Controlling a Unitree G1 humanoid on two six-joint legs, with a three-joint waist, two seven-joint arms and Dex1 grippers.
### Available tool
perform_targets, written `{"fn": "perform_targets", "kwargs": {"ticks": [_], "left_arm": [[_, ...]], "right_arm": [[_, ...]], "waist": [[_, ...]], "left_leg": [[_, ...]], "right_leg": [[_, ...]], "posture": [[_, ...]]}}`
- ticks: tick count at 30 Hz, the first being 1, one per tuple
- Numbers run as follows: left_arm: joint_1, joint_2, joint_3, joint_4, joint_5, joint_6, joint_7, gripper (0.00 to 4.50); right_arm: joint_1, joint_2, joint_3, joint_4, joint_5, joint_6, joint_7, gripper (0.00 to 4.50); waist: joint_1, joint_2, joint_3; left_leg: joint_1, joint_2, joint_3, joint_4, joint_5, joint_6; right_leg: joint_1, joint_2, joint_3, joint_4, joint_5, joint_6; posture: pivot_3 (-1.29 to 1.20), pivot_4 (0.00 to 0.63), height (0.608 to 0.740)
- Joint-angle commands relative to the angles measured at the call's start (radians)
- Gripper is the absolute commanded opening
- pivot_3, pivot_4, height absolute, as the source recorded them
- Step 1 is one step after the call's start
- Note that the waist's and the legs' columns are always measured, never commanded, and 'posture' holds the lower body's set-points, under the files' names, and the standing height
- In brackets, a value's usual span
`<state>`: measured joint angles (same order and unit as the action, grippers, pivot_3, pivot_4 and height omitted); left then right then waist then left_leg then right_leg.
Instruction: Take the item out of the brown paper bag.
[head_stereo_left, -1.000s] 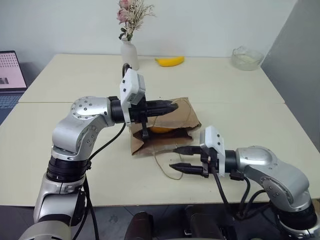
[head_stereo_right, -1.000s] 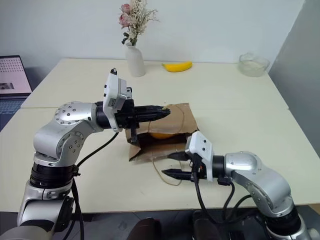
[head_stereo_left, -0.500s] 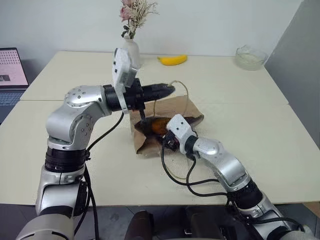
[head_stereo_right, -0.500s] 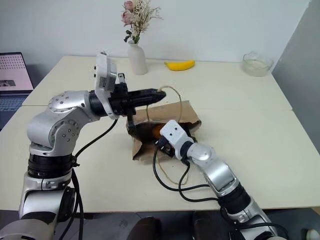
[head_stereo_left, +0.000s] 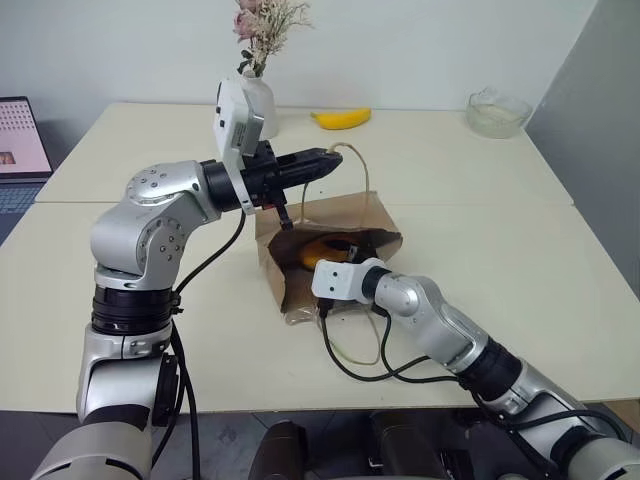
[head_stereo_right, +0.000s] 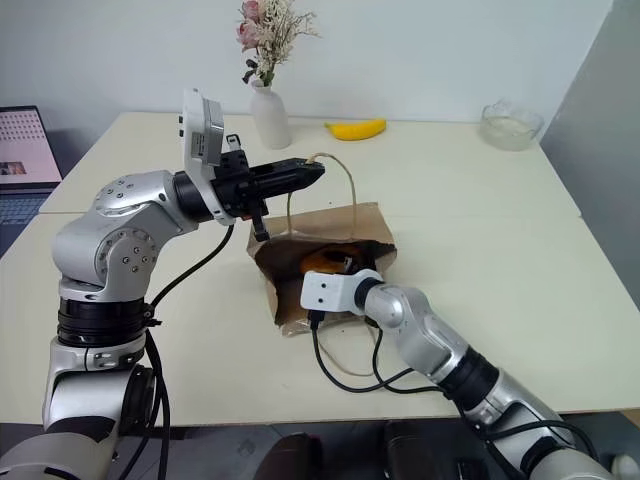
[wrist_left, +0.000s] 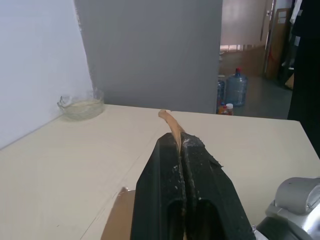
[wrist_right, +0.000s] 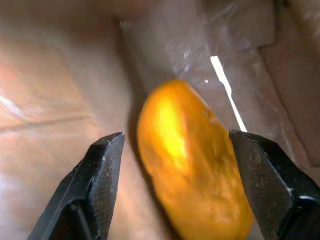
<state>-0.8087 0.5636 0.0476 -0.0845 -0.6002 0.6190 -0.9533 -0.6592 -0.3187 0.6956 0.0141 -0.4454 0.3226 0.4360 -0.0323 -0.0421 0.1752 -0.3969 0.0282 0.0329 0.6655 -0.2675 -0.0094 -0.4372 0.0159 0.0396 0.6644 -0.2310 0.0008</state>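
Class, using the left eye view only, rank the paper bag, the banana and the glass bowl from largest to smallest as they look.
1. Bag, nearest the camera.
2 and 3. Banana and bowl look alike, so unranked.

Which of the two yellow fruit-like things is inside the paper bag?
The small yellow-orange item, lying inside the brown paper bag between the right gripper's open fingers. The longer curved banana lies on the far table.

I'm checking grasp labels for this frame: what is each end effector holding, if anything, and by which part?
The left end effector is shut on the brown paper bag by its twine handle. The right end effector is open around the item, holding nothing.
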Motion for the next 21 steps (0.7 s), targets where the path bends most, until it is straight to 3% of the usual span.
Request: {"fn": "perform_targets", "kwargs": {"ticks": [1, 10, 13, 16, 21], "left_arm": [[-0.005, 0.005, 0.017, -0.035, -0.006, -0.023, -0.001, 0.0], [0.014, 0.012, 0.021, -0.039, 0.001, -0.037, 0.007, 0.0], [0.02, 0.014, 0.021, -0.037, 0.007, -0.043, 0.008, 0.0], [0.022, 0.014, 0.018, -0.031, 0.015, -0.05, 0.008, 0.0], [0.018, 0.009, 0.008, -0.011, 0.037, -0.063, 0.012, 0.0]], "right_arm": [[-0.072, 0.017, -0.001, 0.073, -0.063, -0.058, 0.003, 3.51], [-0.13, 0.056, -0.042, 0.247, -0.088, -0.101, 0.052, 3.36], [-0.109, 0.044, -0.074, 0.191, -0.064, -0.11, 0.087, 2.81], [-0.088, 0.035, -0.105, 0.128, -0.034, -0.111, 0.138, 2.79], [-0.028, 0.008, -0.203, -0.069, 0.164, -0.067, 0.33, 2.79]], "waist": [[0.0, 0.0, 0.0], [0.0, 0.0, 0.0], [0.0, 0.0, 0.0], [0.0, 0.0, 0.0], [0.001, 0.0, 0.0]], "left_leg": [[-0.001, 0.0, 0.0, 0.0, 0.0, 0.0], [-0.002, 0.0, 0.0, 0.0, 0.0, 0.0], [-0.002, 0.0, 0.0, 0.0, 0.0, 0.0], [-0.002, 0.0, 0.0, 0.0, 0.0, 0.0], [-0.002, 0.0, 0.0, 0.0, 0.0, 0.0]], "right_leg": [[-0.001, 0.0, 0.0, 0.0, 0.0, 0.0], [-0.002, 0.0, 0.0, 0.0, 0.003, -0.005], [-0.002, 0.0, 0.0, 0.0, 0.003, -0.005], [-0.002, 0.0, 0.0, 0.0, 0.003, -0.005], [-0.002, 0.0, -0.001, 0.0, 0.003, -0.005]], "posture": [[0.0, 0.15, 0.74], [0.0, 0.15, 0.74], [0.0, 0.15, 0.74], [0.0, 0.15, 0.74], [0.0, 0.15, 0.74]]}}
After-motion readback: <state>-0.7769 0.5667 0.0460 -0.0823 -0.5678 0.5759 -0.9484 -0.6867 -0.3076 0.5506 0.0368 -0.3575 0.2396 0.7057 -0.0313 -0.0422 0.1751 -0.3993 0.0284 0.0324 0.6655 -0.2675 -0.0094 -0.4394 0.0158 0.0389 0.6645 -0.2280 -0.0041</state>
